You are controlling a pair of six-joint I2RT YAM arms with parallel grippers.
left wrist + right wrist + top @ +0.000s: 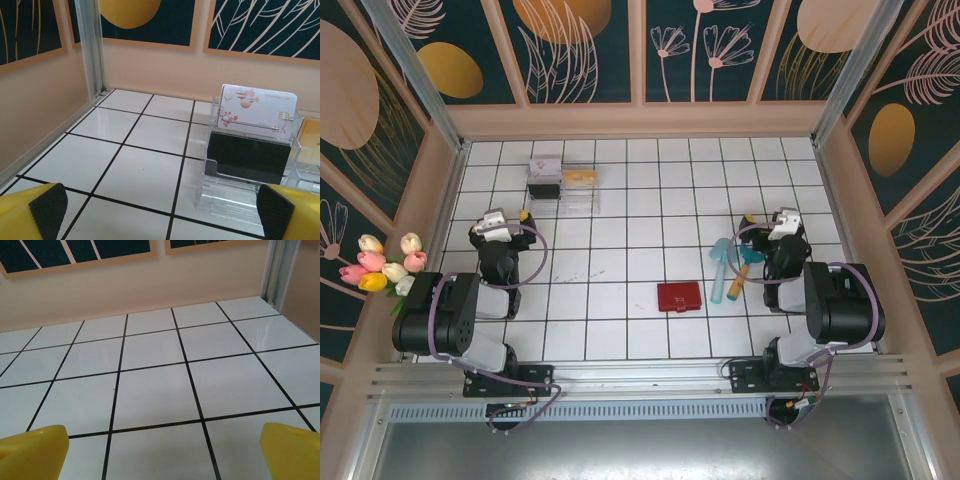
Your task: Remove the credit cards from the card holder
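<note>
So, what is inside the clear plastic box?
In the clear plastic box, a white card with red blossoms stands behind a black card, which sits lower.

The card holder (679, 297) lay flat on the surface (620, 230), toward its near edge and right of the middle. To its right, apart from it, two slender tools (730, 268) lay side by side, close beside the right gripper (782, 222). A plastic box (563, 185) stood toward the far left, ahead of the left gripper (500, 222). In it an upright card (257, 112) stood behind a lower card (248, 159). A bunch of flowers (385, 262) sat beyond the surface's left edge.
</note>
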